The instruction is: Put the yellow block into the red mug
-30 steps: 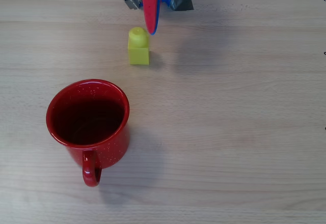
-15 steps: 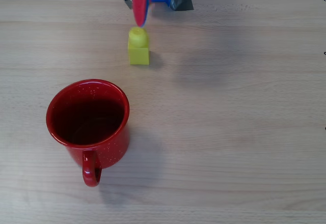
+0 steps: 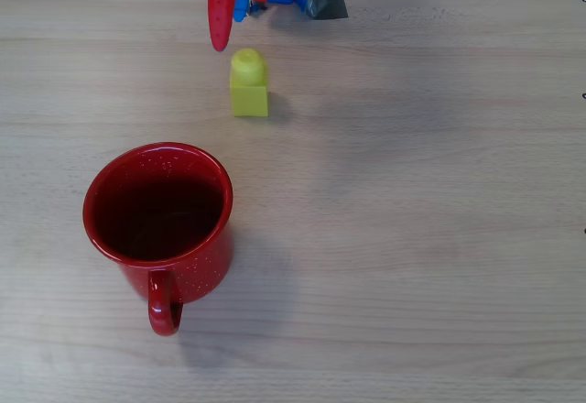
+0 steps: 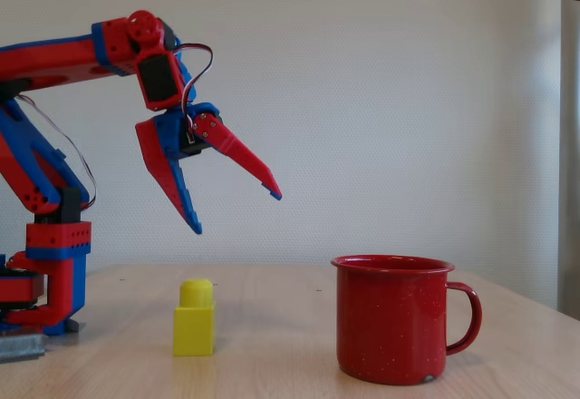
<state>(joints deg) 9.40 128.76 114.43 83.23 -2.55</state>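
A pale wood-grain surface (image 3: pixel 439 238) lies under soft, even light; behind it stands a plain white wall (image 4: pixel 390 100).

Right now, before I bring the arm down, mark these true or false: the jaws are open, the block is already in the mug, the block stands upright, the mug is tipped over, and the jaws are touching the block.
1. The jaws of the gripper are open. True.
2. The yellow block is already in the red mug. False: it sits on the table, apart from the mug.
3. The block stands upright, stud up. True.
4. The mug is tipped over. False: it stands upright, opening up.
5. The jaws are touching the block. False: in the fixed view they hang above it with a clear gap.
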